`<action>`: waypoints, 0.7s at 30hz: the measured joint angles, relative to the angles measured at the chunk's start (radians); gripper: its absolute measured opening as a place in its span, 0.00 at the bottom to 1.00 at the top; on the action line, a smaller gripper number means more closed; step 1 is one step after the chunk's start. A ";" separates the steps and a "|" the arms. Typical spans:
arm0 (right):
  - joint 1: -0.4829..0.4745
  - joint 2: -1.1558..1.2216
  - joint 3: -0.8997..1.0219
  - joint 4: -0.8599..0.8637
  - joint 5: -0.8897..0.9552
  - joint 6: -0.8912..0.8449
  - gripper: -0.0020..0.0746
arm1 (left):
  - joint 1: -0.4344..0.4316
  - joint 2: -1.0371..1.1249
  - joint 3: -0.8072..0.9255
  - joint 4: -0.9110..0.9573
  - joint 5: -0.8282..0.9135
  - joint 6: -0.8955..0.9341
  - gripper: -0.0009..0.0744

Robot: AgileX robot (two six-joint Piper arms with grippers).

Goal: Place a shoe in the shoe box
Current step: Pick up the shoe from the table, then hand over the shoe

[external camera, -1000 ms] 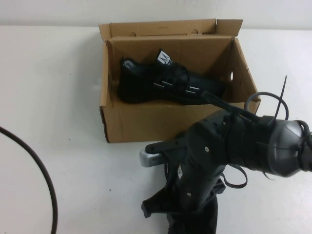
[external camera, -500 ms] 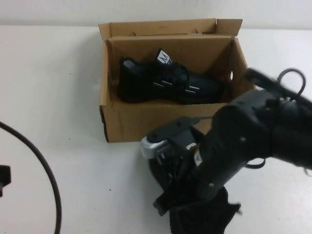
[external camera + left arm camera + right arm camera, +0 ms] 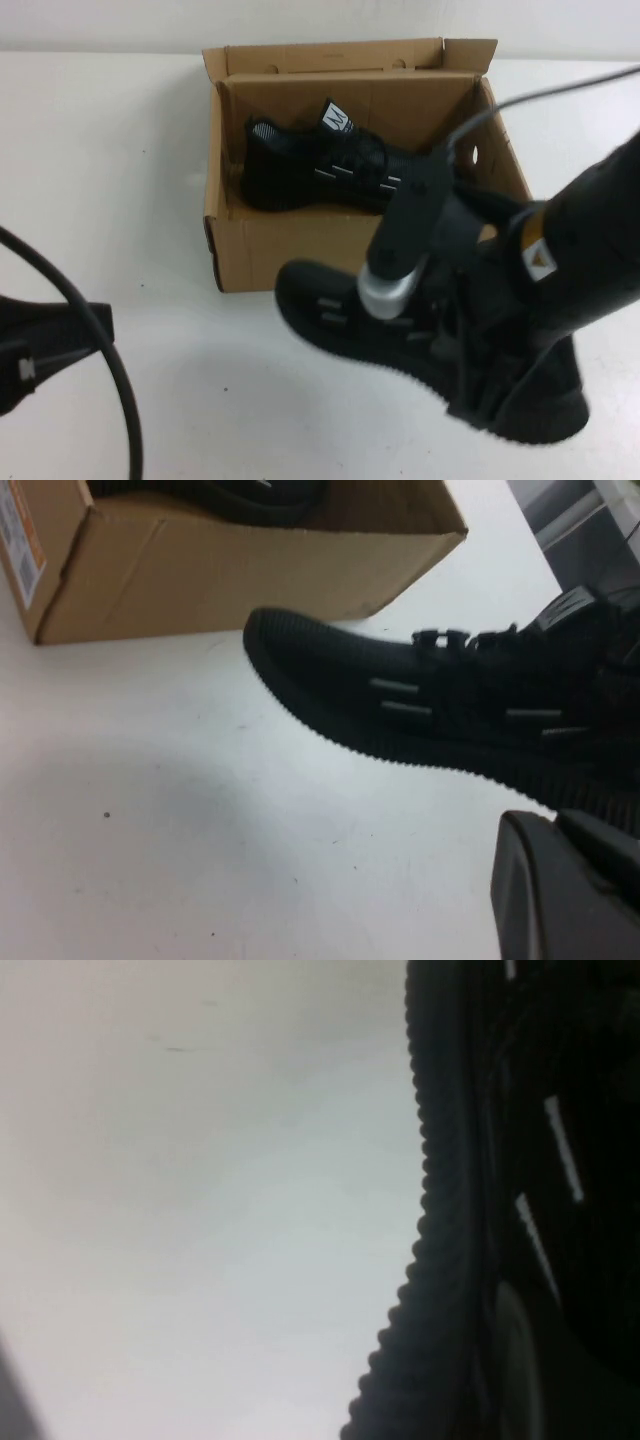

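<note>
The right gripper point(image 3: 470, 345) is holding its jaws clamped on the shoe point(image 3: 400, 335), just near of the shoe box point(image 3: 300, 250). The left gripper point(image 3: 40, 350) is sitting near-left; jaws shut. A twin sneaker point(image 3: 330, 170) is lying inside the box.

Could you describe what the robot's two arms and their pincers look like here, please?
The right arm is glossy black plastic with a yellow-orange warning sticker, a silver cylindrical joint and a thin dark cable arching above. Its right pincer is matte black. The left pincer is a black angular block trailing a thick black cable.
</note>
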 joint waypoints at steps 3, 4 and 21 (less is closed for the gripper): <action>0.000 -0.047 -0.004 -0.090 -0.027 -0.010 0.02 | 0.000 0.019 0.000 -0.016 -0.006 0.011 0.01; 0.000 -0.065 -0.004 -0.101 -0.045 -0.011 0.02 | 0.000 0.033 0.000 -0.028 -0.002 0.018 0.01; 0.000 -0.181 -0.004 -0.064 -0.086 -0.107 0.02 | 0.000 0.411 0.000 -0.618 0.101 0.377 0.01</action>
